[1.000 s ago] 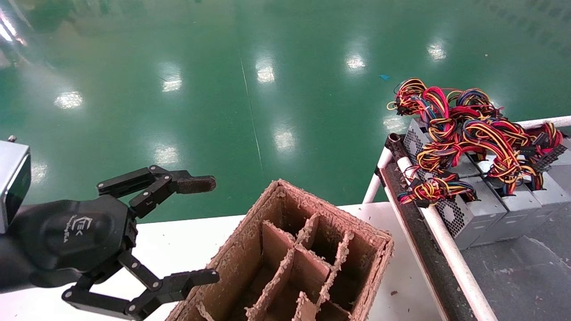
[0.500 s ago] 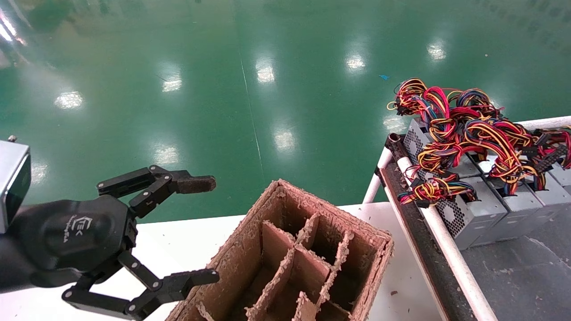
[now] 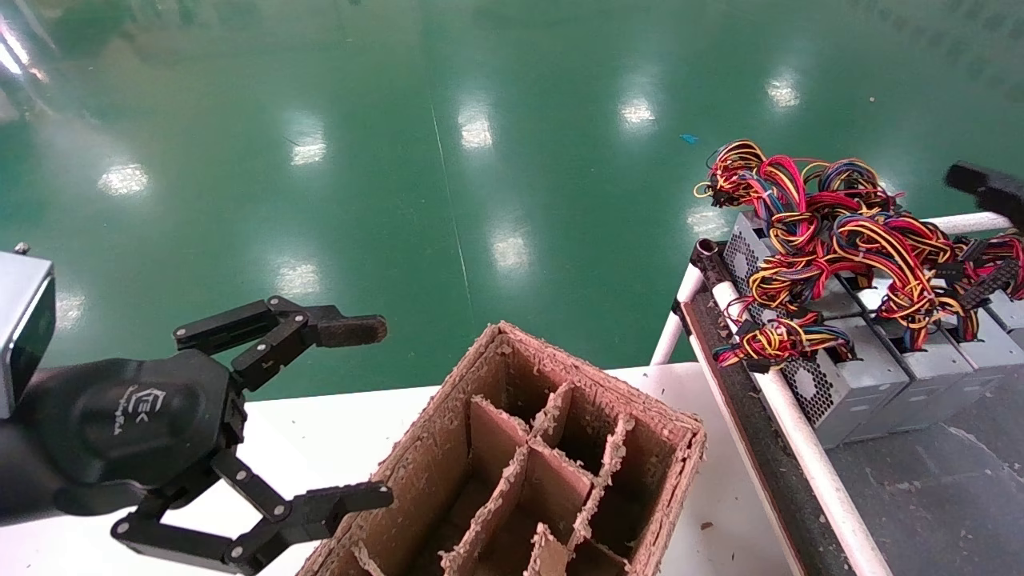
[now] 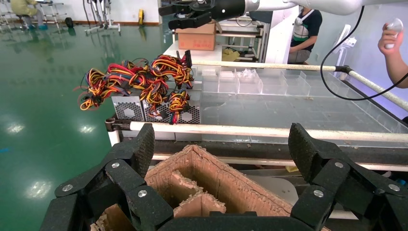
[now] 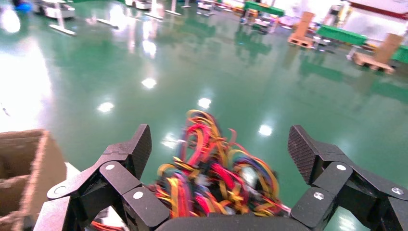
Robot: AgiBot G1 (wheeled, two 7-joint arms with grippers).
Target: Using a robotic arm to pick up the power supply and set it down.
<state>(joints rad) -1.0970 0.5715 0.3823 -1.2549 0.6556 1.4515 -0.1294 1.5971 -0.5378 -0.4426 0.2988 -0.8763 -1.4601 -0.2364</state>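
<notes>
Several silver-grey power supply boxes [image 3: 856, 376] stand in a row on the rack at the right, under a tangle of red, yellow and black wires [image 3: 840, 232]. My right gripper [image 5: 221, 144] hangs open above that wire bundle [image 5: 211, 178]. In the head view only one of its fingertips [image 3: 988, 186] shows, at the right edge. The left wrist view shows it from afar [image 4: 185, 14] over the boxes [image 4: 130, 110]. My left gripper [image 3: 364, 412] is parked open at the near left, beside the cardboard box, holding nothing.
A brown divided cardboard box [image 3: 448, 448] sits on the white table [image 3: 320, 432], close to the left gripper. A white tube rail [image 3: 800, 448] borders the rack. Green floor lies beyond. People [image 4: 308, 24] stand behind the rack.
A right gripper fingertip has come into the head view at the right edge, above the wires. The rightmost wires shifted slightly. The left arm has not moved.
</notes>
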